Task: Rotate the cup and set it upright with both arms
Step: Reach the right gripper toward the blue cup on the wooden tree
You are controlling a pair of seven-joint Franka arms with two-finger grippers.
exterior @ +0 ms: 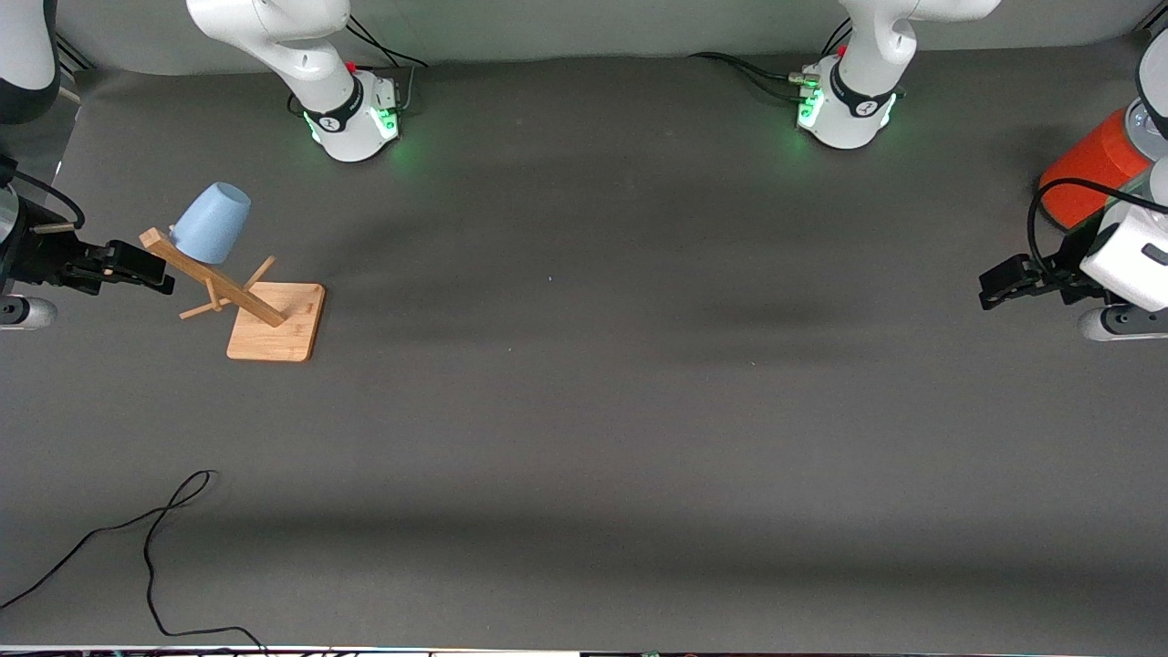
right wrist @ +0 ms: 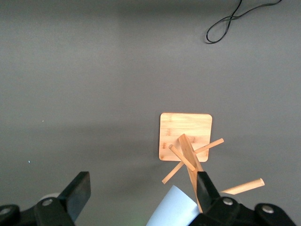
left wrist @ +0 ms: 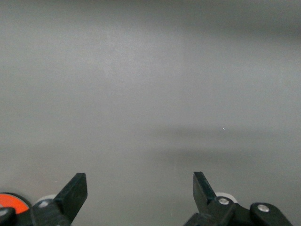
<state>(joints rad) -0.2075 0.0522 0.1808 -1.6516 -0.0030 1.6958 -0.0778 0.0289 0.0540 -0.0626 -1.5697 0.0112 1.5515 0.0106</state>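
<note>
The pale-blue cup hangs mouth-down and tilted on a peg at the top of the wooden rack, toward the right arm's end of the table. My right gripper is open just beside the rack's top and holds nothing. In the right wrist view the cup shows between my open right gripper's fingers, close to one finger, below the rack's base. My left gripper waits open and empty at the left arm's end; in the left wrist view the gripper has only bare mat under it.
A large orange-red can stands near the left gripper and its lid edge shows in the left wrist view. A black cable lies on the mat near the front camera and also shows in the right wrist view.
</note>
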